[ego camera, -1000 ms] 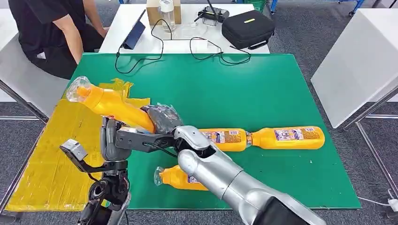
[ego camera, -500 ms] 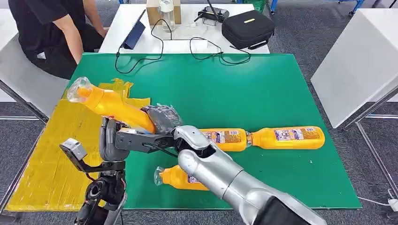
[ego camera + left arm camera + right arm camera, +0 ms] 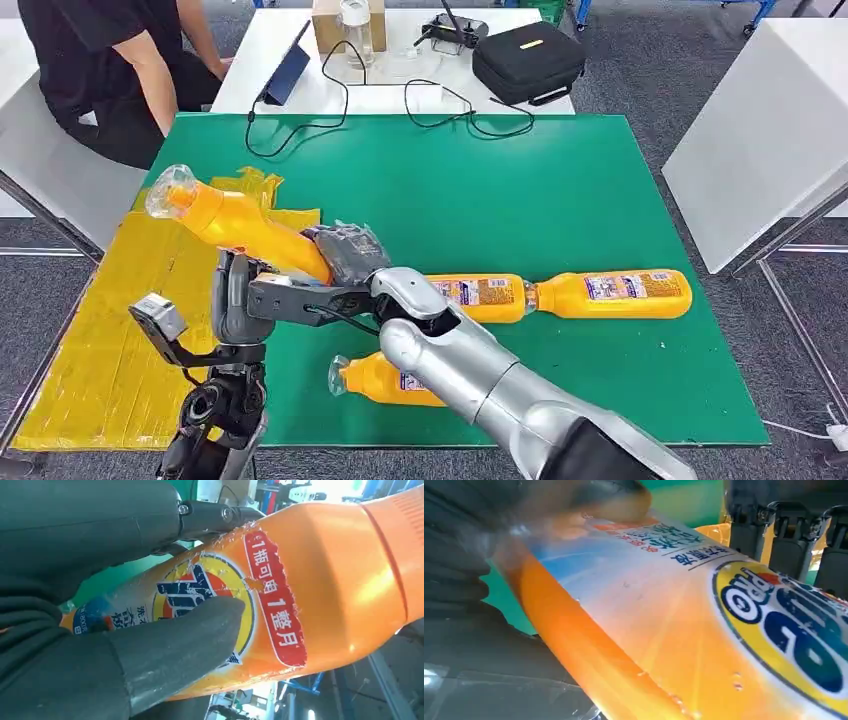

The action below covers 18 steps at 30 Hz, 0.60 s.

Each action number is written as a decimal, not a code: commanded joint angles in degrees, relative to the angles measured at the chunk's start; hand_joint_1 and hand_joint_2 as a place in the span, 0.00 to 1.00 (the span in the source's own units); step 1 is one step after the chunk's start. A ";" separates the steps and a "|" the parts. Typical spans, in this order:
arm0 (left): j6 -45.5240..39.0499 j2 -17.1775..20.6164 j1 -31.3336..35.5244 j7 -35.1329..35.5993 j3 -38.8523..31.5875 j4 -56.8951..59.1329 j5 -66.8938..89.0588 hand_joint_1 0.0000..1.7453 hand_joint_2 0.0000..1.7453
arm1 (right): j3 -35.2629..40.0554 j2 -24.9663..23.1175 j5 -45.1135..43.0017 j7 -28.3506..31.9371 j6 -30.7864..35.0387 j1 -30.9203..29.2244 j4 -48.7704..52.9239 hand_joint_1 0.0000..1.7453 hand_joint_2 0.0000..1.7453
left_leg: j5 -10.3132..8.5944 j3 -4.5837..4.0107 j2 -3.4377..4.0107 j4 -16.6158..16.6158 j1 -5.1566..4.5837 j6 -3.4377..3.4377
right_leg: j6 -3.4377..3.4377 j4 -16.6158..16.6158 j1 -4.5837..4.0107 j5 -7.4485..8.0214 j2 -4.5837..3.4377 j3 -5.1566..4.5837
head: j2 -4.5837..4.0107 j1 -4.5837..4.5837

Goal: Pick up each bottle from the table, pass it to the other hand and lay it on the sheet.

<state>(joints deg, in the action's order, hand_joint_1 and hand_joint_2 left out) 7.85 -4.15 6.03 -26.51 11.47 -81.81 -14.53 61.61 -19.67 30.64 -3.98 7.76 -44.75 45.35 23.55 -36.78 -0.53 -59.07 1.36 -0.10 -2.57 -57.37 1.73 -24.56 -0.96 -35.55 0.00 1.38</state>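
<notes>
green table [image 3: 560, 190], yellow sheet [image 3: 90, 330] at left, grey carpet [image 3: 640, 70], seated person [image 3: 100, 70]

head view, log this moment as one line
stage: handover | held bottle: gripped by left hand and right hand, tilted above yellow sheet | green table: three bottles lying

- Held bottle [image 3: 235, 222]: orange, clear cap, labelled; tilted, cap end up and away from both hands, which grip its lower body.
- Three bottles lying flat on green table: two [image 3: 480, 297] [image 3: 625, 293] end to end beyond right hand, one [image 3: 375, 379] partly under right forearm.
- Sheet [image 3: 90, 330]: yellow, flat, beside left hand.
</notes>
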 commanded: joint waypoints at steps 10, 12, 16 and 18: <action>3.16 -0.10 6.11 1.59 3.88 1.99 1.78 0.00 1.00 | 0.67 -0.33 5.95 -4.20 5.63 -0.93 -8.97 0.95 1.00 | 0.00 0.20 -0.28 0.07 0.04 -0.06 | 0.16 0.09 -0.09 -0.10 0.40 0.33 | 0.00 0.00; 3.27 -0.24 6.17 1.65 4.03 1.37 1.89 0.00 1.00 | -4.86 -0.33 4.68 -1.76 5.52 -1.39 -11.10 0.98 1.00 | -0.01 0.10 -0.28 0.01 0.04 -0.06 | 0.13 0.04 -0.08 -0.08 0.38 0.22 | 0.00 -0.02; 3.26 -0.36 6.50 1.89 4.15 1.33 1.97 0.00 1.00 | -7.12 -0.10 4.40 -0.43 4.99 -1.98 -12.07 0.98 1.00 | 0.02 0.20 -0.31 -0.01 0.05 -0.11 | 0.20 0.05 -0.12 -0.12 0.46 0.36 | 0.00 -0.02; 3.27 -0.51 6.57 1.95 3.99 1.34 1.94 0.00 1.00 | -7.84 -0.33 5.50 -0.17 4.98 -1.75 -12.32 0.98 1.00 | 0.00 0.08 -0.18 0.01 0.02 -0.06 | 0.11 0.03 -0.05 -0.05 0.26 0.16 | 0.00 -0.02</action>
<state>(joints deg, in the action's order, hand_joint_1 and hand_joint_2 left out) 9.95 -4.20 7.98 -24.57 11.89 -81.15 -13.20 56.72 -19.65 35.01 -4.52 13.35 -45.34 40.41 23.55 -36.79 -0.54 -59.07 1.36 -0.10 -2.57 -57.37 1.73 -24.55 -0.96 -35.56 0.00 1.35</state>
